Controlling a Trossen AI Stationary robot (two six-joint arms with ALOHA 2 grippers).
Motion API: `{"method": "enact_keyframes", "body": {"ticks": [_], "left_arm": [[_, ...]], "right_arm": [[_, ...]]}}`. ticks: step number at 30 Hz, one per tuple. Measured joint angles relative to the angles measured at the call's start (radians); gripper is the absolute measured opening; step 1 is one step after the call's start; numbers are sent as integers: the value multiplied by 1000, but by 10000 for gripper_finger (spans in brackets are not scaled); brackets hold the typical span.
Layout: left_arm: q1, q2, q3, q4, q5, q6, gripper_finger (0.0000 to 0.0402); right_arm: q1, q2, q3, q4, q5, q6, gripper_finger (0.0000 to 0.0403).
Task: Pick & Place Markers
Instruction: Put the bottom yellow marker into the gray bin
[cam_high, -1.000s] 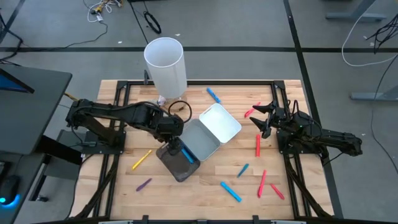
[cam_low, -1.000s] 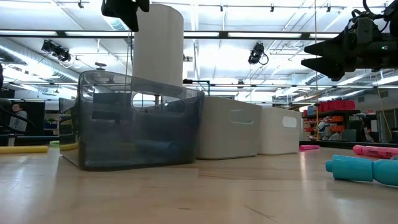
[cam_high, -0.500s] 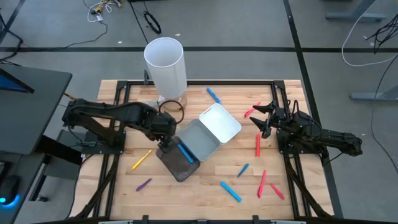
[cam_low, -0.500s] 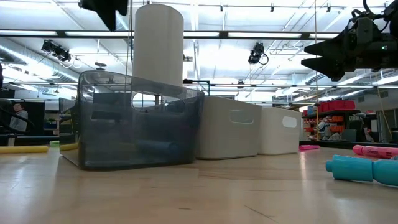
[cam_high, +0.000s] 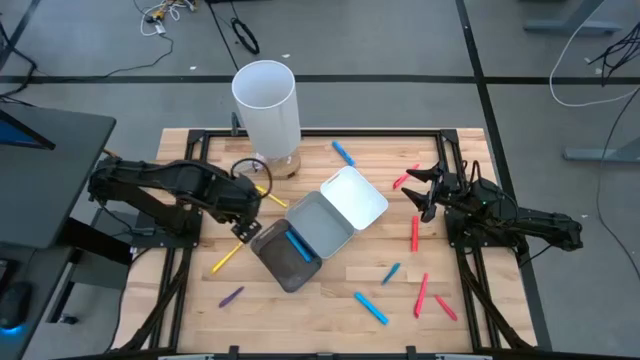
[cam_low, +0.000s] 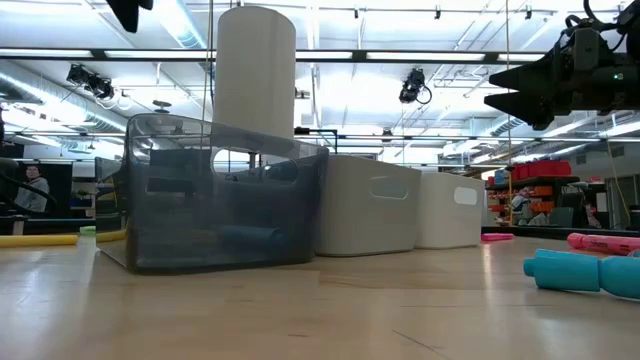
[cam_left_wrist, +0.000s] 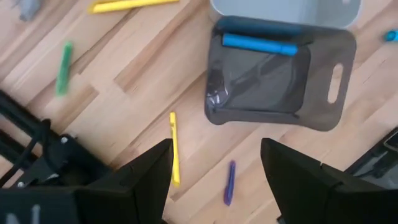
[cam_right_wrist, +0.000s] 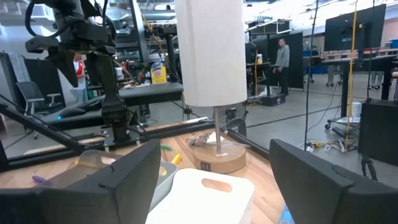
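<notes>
Markers lie scattered on the wooden table: two yellow ones (cam_high: 228, 256), a purple one (cam_high: 231, 297), blue ones (cam_high: 370, 307) and red ones (cam_high: 415, 232) toward the right. One blue marker (cam_left_wrist: 258, 43) lies flat on the floor of the dark tray (cam_high: 283, 268). My left gripper (cam_high: 245, 225) hangs open over bare table just left of that tray, pointing down, with nothing between its fingers (cam_left_wrist: 149, 177). My right gripper (cam_high: 422, 192) waits open and level at the table's right side, above the wood.
A grey tray (cam_high: 322, 225) and a white tray (cam_high: 355, 195) stand in a row with the dark tray. A tall white cylinder (cam_high: 266, 100) on a wooden base stands at the far edge. A green marker (cam_left_wrist: 63, 59) lies near the left frame rail.
My left gripper has gone from above the dark tray toward the table's left edge, rising a little and rolling somewhat, still open. The blue marker stays lying in the dark tray.
</notes>
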Motion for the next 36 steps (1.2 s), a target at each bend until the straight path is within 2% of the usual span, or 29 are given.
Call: {"method": "enact_keyframes", "body": {"ticks": [7, 17, 27, 36], "left_arm": [[-46, -65, -10, -17, -11, -37, 248], [-72, -190, -170, -19, 7, -106, 248], [-72, -255, -249, -19, 19, -104, 248], [-85, -262, -253, -17, 19, -111, 248]], "right_arm": [[0, 0, 0, -1, -1, 0, 302], [0, 0, 0, 0, -1, 0, 302], [0, 0, 0, 1, -1, 0, 302], [0, 0, 0, 1, -1, 0, 302]]}}
